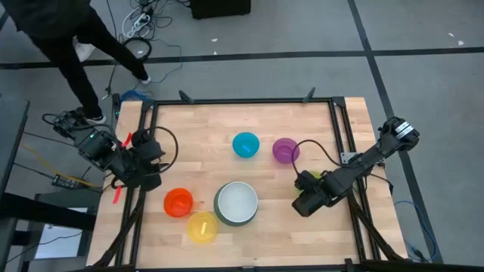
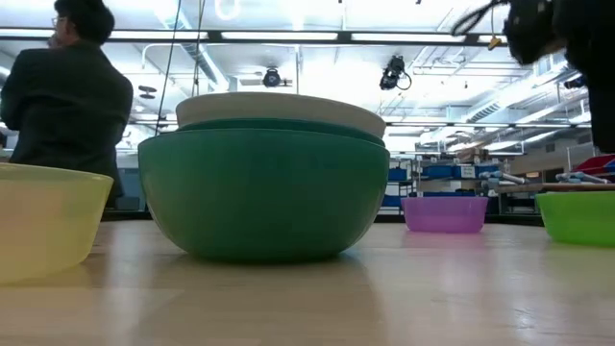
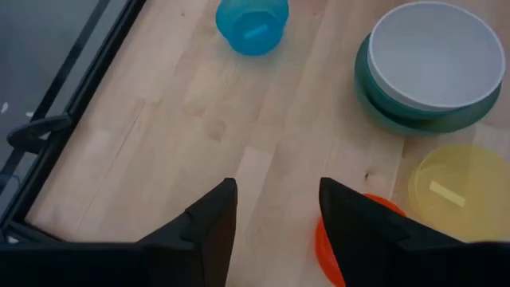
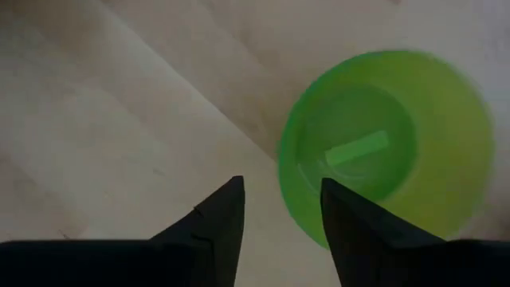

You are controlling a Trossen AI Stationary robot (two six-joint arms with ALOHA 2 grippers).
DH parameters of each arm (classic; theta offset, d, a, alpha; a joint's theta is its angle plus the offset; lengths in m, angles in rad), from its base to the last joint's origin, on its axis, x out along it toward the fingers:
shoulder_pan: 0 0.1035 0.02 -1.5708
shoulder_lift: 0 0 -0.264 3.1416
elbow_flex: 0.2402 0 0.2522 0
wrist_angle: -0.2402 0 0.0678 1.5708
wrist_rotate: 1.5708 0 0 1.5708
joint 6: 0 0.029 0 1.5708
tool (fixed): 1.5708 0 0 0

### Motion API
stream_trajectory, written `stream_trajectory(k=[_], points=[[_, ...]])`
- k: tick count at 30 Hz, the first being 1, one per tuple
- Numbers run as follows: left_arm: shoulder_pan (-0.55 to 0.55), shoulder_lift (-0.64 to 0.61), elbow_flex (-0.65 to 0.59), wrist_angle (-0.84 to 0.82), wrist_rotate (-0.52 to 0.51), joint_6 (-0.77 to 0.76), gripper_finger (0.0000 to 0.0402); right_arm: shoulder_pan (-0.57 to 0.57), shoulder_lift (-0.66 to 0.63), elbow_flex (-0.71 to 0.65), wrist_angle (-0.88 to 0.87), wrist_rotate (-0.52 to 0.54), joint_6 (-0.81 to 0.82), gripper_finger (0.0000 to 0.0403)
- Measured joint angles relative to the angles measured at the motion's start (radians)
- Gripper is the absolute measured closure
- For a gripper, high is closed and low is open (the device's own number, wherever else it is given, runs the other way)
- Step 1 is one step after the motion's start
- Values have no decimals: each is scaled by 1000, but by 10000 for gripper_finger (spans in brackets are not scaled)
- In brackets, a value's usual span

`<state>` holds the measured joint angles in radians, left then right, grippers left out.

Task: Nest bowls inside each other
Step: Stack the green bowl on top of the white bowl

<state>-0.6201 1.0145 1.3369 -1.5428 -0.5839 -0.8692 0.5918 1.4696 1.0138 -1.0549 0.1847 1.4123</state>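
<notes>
My right arm reaches in from the table's right edge, elbow out over the frame, and my right gripper (image 1: pixel 305 202) hangs low over the wood near that side. Its fingers (image 4: pixel 213 227) stand apart with nothing between them; the lime green bowl (image 4: pixel 386 155) sits upright on the table just beside them, not gripped. A pale label lies in its bottom. From above my own wrist hides nearly all of that bowl.

My left arm is folded at the table's left edge, and my left gripper (image 1: pixel 148 175) points across the wood with its fingers (image 3: pixel 209 227) spread and empty. The orange bowl (image 1: pixel 178 202) is just beside one fingertip; I cannot tell whether it touches.

The sage green bowl (image 1: pixel 236 217) stands near the front middle of the table with the white bowl (image 1: pixel 238 200) nested inside it, the white rim riding above the green one. The white bowl's inside looks bare. The yellow bowl (image 1: pixel 201 227) stands right against the green bowl's left side, with a label in its bottom, and the orange bowl is just behind the yellow one.

Farther back, the light blue bowl (image 1: pixel 245 144) and the purple bowl (image 1: pixel 285 150) stand side by side, apart from each other and from the nested pair. A label lies in the blue one.

A person (image 2: pixel 67 91) stands beyond the table's far left corner.
</notes>
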Motion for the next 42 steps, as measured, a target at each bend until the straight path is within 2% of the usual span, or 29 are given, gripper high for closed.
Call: stream_trajectory(k=[10, 16, 19, 22, 24, 28, 34, 38, 42], points=[[0, 0, 0, 4, -39, 0, 214, -4, 0, -170, 167, -32, 9, 252], [0, 0, 0, 4, -58, 0, 214, -25, 0, -288, 345, -41, -3, 254], [0, 0, 0, 3, -63, 0, 214, -31, -1, -308, 388, -44, -42, 283], [0, 0, 0, 3, -64, 0, 214, -44, 0, -298, 399, -109, -104, 354], [0, 0, 0, 3, -71, 0, 214, -50, 0, -275, 397, -139, -150, 388], [0, 0, 0, 3, -89, 0, 214, -64, 1, -187, 408, -132, -199, 399], [0, 0, 0, 16, -143, 0, 214, -110, 15, -11, 688, -20, -451, 402], [0, 0, 0, 42, -180, 21, 214, -146, 121, 157, 753, 4, -667, 402], [0, 0, 0, 57, -183, 29, 214, -183, 296, 341, 736, -34, -827, 402]])
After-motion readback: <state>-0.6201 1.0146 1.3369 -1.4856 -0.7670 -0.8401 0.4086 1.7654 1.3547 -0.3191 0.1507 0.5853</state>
